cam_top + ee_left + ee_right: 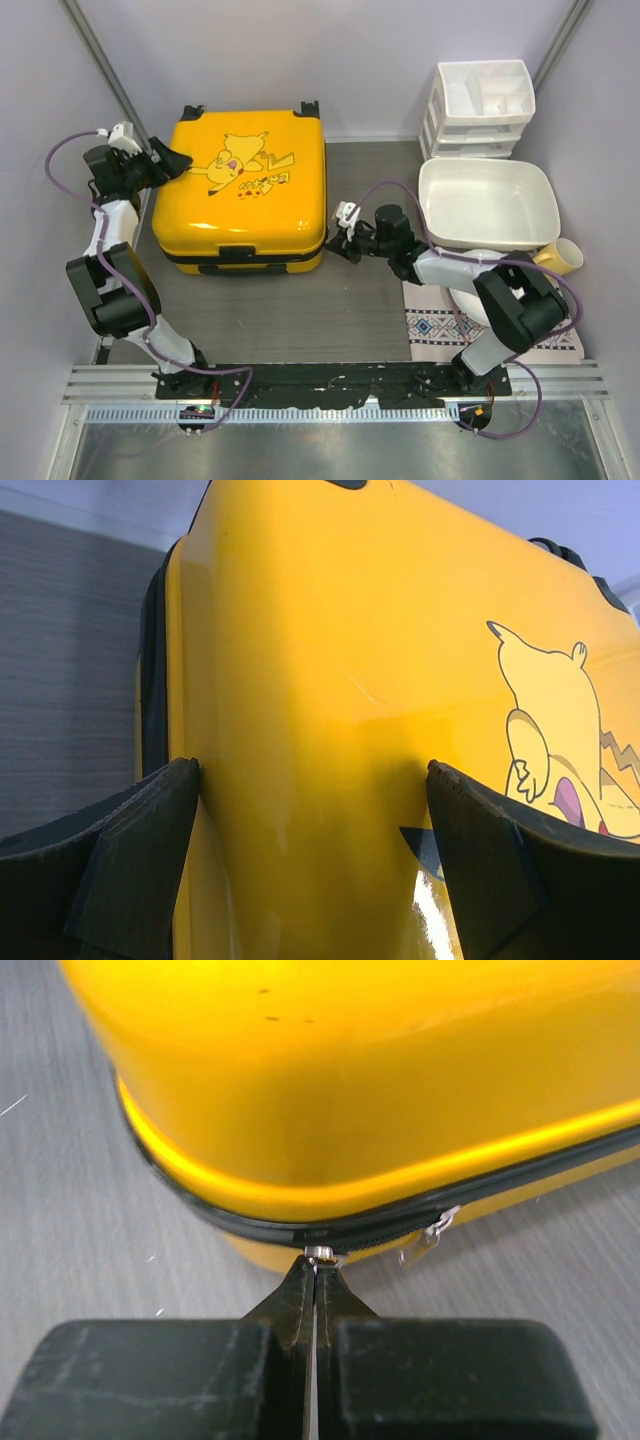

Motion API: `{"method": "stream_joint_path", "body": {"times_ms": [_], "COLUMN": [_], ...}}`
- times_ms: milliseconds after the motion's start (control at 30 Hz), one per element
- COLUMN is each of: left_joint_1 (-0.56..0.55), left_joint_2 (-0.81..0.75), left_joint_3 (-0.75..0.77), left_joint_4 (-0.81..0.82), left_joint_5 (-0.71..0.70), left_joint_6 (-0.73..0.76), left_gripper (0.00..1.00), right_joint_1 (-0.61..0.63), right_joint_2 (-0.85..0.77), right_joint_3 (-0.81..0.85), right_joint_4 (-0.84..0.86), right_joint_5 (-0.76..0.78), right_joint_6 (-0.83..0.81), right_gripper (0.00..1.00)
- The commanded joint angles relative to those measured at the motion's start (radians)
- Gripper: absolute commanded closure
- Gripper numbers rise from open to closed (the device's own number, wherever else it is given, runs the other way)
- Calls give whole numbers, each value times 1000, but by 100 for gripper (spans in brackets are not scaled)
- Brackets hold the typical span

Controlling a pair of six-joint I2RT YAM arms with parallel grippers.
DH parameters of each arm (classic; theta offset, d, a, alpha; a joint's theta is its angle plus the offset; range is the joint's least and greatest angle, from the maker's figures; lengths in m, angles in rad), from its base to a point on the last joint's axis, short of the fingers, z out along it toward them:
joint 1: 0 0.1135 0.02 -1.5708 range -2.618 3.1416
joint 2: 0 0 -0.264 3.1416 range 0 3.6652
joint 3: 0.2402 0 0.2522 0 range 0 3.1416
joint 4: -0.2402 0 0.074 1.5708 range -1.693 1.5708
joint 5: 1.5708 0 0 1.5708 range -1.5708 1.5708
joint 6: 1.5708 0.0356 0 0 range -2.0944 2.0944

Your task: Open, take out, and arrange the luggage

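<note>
Unzipping now: my right gripper (316,1278) seems pinched on the zipper pull (320,1253) of the luggage (240,190); left gripper (172,163) gapes wide; next I must drag steadily along the zipper band (240,1222).

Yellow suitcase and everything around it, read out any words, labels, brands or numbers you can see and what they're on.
None can be read in any view.
luggage: small dark and red marks under the cartoon on its lid, too small to read.
patterned mat: woven shapes only, no letters.
</note>
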Motion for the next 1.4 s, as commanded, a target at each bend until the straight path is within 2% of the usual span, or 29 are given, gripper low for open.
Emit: {"method": "stream_joint_path", "body": {"times_ms": [0, 67, 167, 333, 400, 467, 533, 667, 767, 833, 900, 1067, 1200, 1233, 1367], "left_joint_1": [18, 37, 37, 35, 29, 20, 8, -23, -74, -97, -100, -100, -137, -147, -192], "left_joint_2": [41, 4, -33, -79, -114, -165, -188, -234, -265, -277, -304, -390, -473, -501, -564], "left_joint_3": [-135, -168, -221, -330, -359, -398, -419, -456, -493, -523, -572, -665, -746, -758, -818], "left_joint_4": [-444, -435, -435, -412, -401, -395, -401, -389, -328, -254, -167, -43, 31, 37, 50], "left_joint_5": [136, 127, 132, 152, 170, 179, 193, 210, 181, 176, 175, 153, 107, 100, 43], "left_joint_6": [-1, -2, -17, -47, -62, -76, -88, -139, -210, -309, -413, -530, -590, -614, -671], "left_gripper": [9, 8, 8, 9, 9, 9, 9, 9, 8, 7, 6, 3, 1, 1, 1], "right_joint_1": [-5, -2, 49, 173, 175, 144, 101, -49, -115, -189, -231, -213, -109, -68, -34], "right_joint_2": [-151, -199, -199, -166, -138, -129, -139, -113, -48, -3, 13, -113, -213, -214, -166], "right_joint_3": [-24, -52, -60, -63, -14, 22, 22, 103, 190, 282, 290, 99, -45, -58, -8], "right_joint_4": [-190, -241, -235, -133, -126, -155, -113, -105, -59, -94, -117, -214, -220, -214, -169], "right_joint_5": [-63, -73, -44, 89, 188, 253, 311, 316, 300, 274, 247, 93, 57, 62, 91], "right_joint_6": [-34, -48, 51, 183, 287, 301, 358, 387, 338, 322, 264, 165, 124, 122, 198], "right_gripper": [99, 99, 99, 99, 99, 99, 99, 99, 99, 99, 99, 99, 99, 99, 99]}}
